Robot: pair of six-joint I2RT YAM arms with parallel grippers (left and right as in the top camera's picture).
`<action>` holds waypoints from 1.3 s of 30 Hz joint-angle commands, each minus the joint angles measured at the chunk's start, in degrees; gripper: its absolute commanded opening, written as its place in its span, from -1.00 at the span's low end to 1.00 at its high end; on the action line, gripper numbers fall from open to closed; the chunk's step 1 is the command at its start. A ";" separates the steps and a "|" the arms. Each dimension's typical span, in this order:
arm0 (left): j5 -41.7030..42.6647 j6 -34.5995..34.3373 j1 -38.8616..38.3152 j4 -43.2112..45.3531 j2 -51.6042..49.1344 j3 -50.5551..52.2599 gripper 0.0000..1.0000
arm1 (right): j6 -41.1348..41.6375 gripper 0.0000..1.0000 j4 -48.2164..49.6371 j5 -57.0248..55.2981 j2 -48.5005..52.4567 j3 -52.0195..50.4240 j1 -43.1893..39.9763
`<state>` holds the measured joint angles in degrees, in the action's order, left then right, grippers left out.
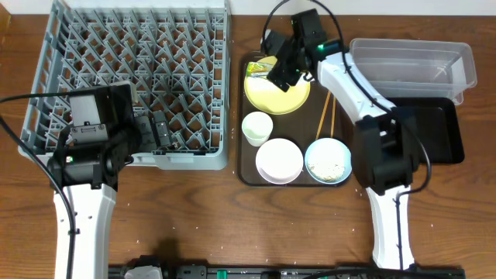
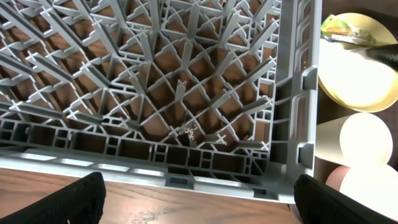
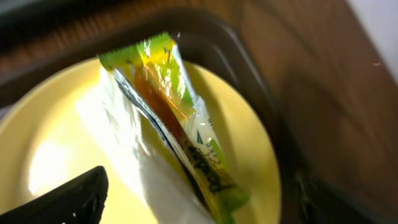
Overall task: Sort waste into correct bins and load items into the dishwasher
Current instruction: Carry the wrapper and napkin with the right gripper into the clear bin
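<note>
1. Risky to close the right gripper point(image 3: 196, 186) on so thin and glossy a wrapper point(image 3: 180, 124): may skid off the film, or pinch what looks like white paper point(image 3: 127, 149) beneath.
2. Spread wide astride the wrapper, holding nothing; low over the yellow plate point(image 1: 288, 97).
3. Left gripper point(image 2: 199, 193) likewise wide open and empty, above the dish rack point(image 2: 186, 93) by its near edge.
4. Yellow-green, printed, creased; lying on the plate, on the brown tray point(image 1: 242, 167).
</note>
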<state>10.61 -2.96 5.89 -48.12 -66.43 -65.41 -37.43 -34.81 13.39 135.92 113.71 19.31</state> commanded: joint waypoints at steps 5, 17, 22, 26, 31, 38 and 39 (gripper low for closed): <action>0.52 0.11 -0.17 -0.09 -0.55 -0.83 0.97 | -1.18 0.60 0.04 0.44 4.13 1.11 0.52; 0.55 0.11 -0.17 -0.07 -0.55 -0.83 0.96 | 4.04 -0.75 -1.66 0.57 6.47 0.94 0.48; 0.55 0.11 -0.17 -0.09 -0.55 -0.83 0.96 | 10.43 -0.98 -1.36 0.57 4.52 1.68 0.55; 0.55 0.11 -0.17 -0.07 -0.55 -0.83 0.96 | 19.61 -0.98 -2.43 0.61 -1.05 2.78 0.11; 0.52 0.11 -0.17 -0.09 -0.55 -0.83 0.97 | 32.83 -0.97 -6.97 -6.58 -12.28 2.78 -1.51; 0.55 0.11 -0.17 -0.09 -0.55 -0.83 0.96 | 58.21 -0.97 -12.96 -28.59 -20.46 2.78 -7.52; 0.52 0.11 -0.17 -0.09 -0.55 -0.83 0.96 | 61.37 -0.97 -13.55 -29.79 -20.50 2.78 -8.72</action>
<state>10.63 -2.96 5.89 -48.12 -66.81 -65.41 8.05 -46.70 -5.26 114.61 116.84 13.87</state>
